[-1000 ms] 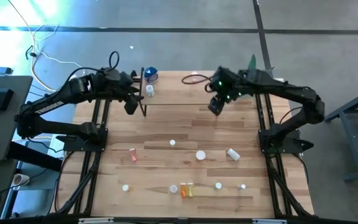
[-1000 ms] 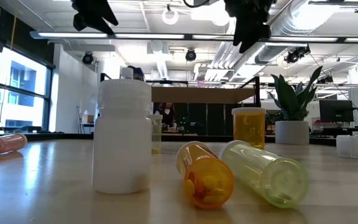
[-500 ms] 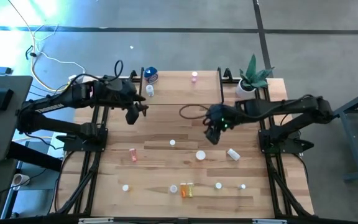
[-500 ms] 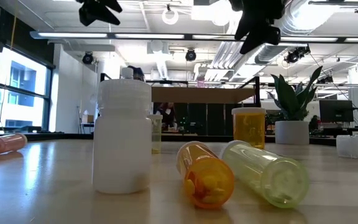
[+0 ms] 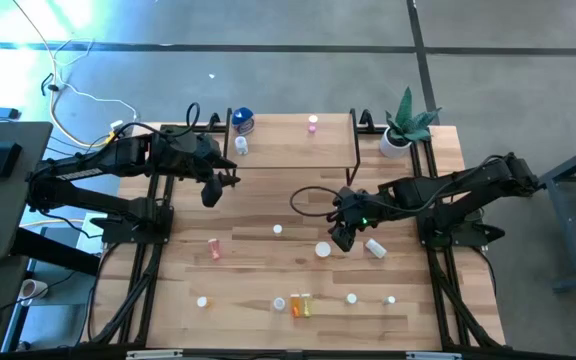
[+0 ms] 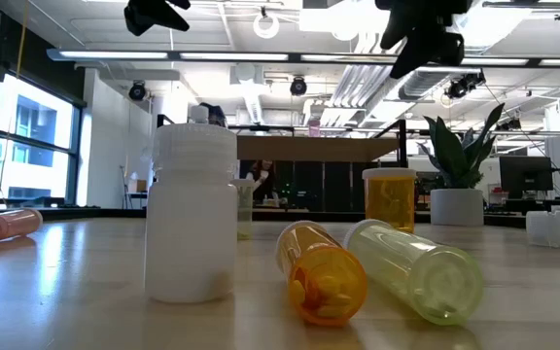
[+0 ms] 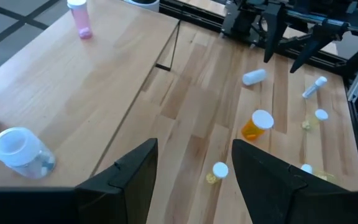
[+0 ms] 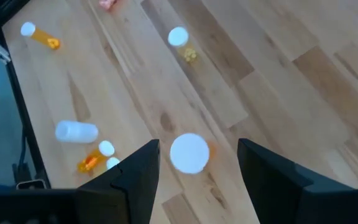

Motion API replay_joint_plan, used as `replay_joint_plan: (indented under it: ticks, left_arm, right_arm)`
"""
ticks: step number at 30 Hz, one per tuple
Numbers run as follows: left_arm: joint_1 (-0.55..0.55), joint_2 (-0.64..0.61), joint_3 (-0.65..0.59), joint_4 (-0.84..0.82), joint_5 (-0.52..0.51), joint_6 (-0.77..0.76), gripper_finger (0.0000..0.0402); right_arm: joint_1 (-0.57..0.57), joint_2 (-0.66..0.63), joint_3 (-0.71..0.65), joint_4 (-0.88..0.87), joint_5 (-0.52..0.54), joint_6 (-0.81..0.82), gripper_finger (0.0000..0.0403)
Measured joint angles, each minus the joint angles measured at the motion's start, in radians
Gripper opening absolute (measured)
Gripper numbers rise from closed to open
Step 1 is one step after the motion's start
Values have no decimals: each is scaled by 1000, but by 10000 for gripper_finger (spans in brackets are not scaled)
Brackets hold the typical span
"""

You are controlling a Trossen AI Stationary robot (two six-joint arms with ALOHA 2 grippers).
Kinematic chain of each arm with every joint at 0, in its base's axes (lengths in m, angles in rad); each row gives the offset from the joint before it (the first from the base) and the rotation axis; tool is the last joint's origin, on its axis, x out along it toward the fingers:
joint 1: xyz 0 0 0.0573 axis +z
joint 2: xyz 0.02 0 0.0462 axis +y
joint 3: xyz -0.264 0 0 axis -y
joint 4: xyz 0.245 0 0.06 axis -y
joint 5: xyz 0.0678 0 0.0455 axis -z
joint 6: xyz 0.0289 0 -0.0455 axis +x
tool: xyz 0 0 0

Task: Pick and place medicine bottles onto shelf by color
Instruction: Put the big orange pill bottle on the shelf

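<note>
The shelf (image 5: 293, 142) stands at the table's far side on thin black legs. A blue-topped bottle (image 5: 242, 120), a white bottle (image 5: 240, 146) and a pink bottle (image 5: 313, 124) stand on it. More medicine bottles lie scattered on the table nearer the front. My left gripper (image 5: 211, 190) hovers open just in front of the shelf's left end (image 7: 73, 93), holding nothing. My right gripper (image 5: 343, 236) hangs open over the table's middle. An amber bottle with a white cap (image 8: 189, 152) stands on the table below and between its fingers, untouched.
A potted plant (image 5: 403, 125) stands at the far right corner. Loose on the table are a lying white bottle (image 5: 374, 247), a pink one (image 5: 214, 248), a small white-capped one (image 5: 277, 230) and a row near the front edge with orange ones (image 5: 300, 304).
My right gripper has swung from over the shelf's right end toward the table's near edge and come down, rolling as it went. It now hangs over the white-capped amber bottle. My left gripper has shifted slightly toward the near edge, away from the shelf. Both stay open.
</note>
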Motion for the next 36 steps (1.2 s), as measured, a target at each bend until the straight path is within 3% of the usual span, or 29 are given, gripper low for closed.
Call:
replay_joint_plan:
  ticks: [9, 19, 36]
  left_arm:
    - [-17, 0, 0, -3, 0, 9, 194]
    - [-20, 0, 0, -74, 0, 8, 194]
    - [-20, 0, 0, -92, 0, 8, 194]
  right_arm:
    - [9, 19, 0, -12, 2, -40, 214]
    - [35, 151, 0, -11, 1, -144, 281]
    - [76, 336, 0, 104, 7, -214, 284]
